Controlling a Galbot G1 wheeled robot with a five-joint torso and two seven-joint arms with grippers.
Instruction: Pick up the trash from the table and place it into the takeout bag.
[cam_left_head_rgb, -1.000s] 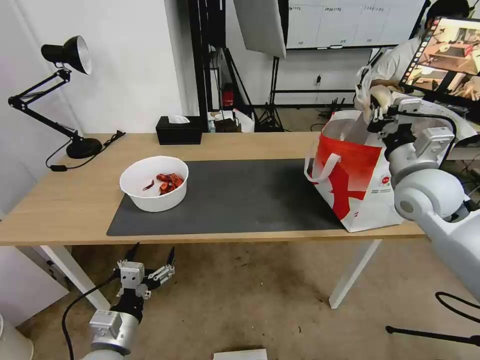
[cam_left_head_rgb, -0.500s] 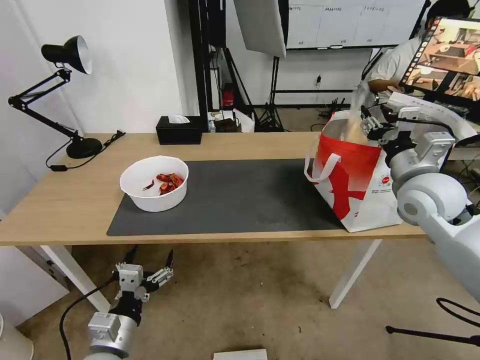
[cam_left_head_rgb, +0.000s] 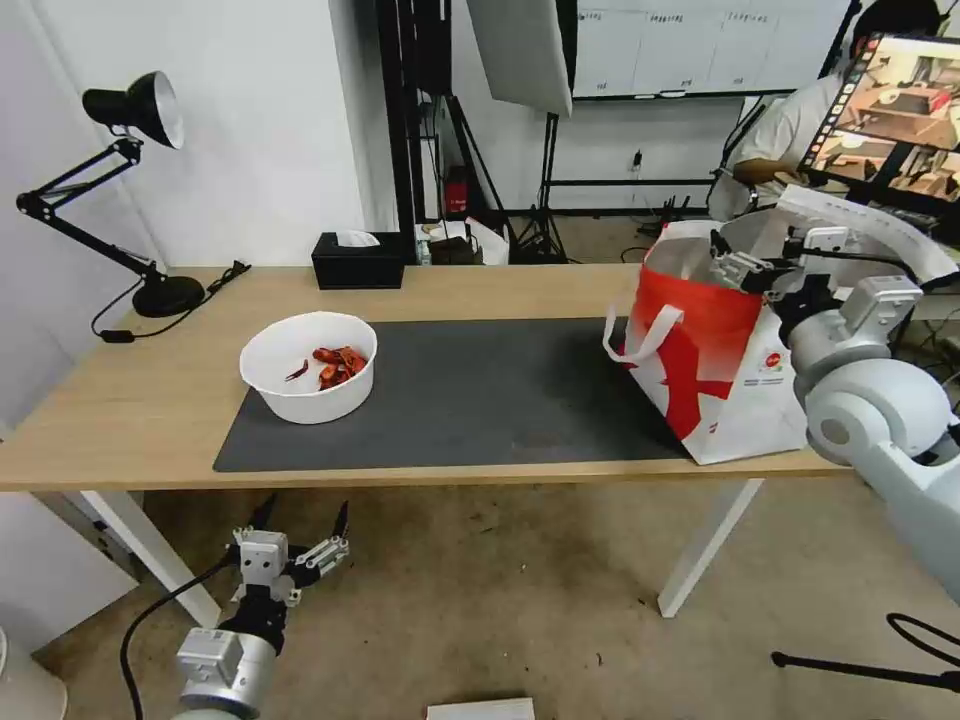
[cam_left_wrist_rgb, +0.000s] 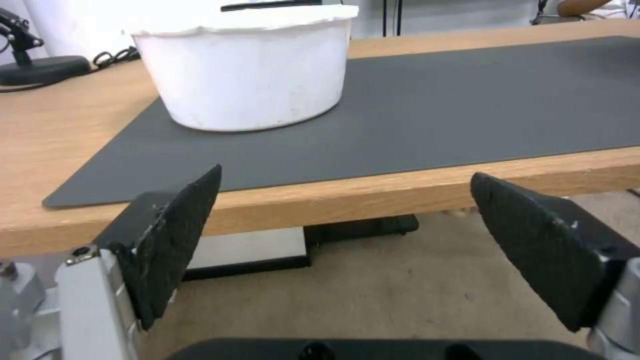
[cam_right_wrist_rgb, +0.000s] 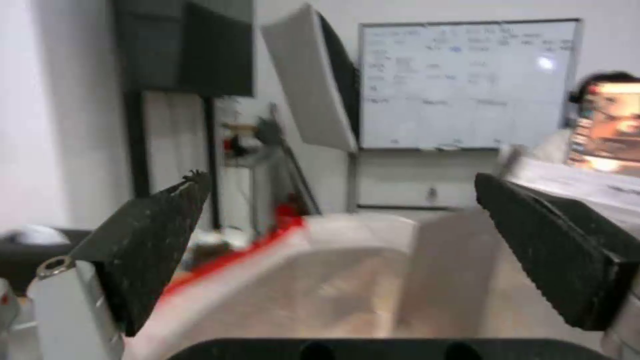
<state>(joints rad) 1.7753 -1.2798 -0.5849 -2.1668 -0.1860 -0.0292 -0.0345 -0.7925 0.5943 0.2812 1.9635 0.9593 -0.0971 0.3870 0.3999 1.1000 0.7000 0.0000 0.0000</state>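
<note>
1. The right gripper (cam_left_head_rgb: 742, 266) is seen poised over the open mouth of the takeout bag (cam_left_head_rgb: 715, 365), its fingers spread apart with nothing between them.
2. The bag is stood upright at the mat's (cam_left_head_rgb: 480, 390) right end, on the table (cam_left_head_rgb: 150, 400).
3. One piece of trash is left out: the white round bowl of red food scraps (cam_left_head_rgb: 308, 366), set on the mat's left end, well apart from the bag.
4. The left gripper (cam_left_head_rgb: 292, 548) is held low, below the table edge nearest the bowl, fingers apart and empty.
5. The task is judged nearly finished; what already lies inside the bag cannot be told.
</note>
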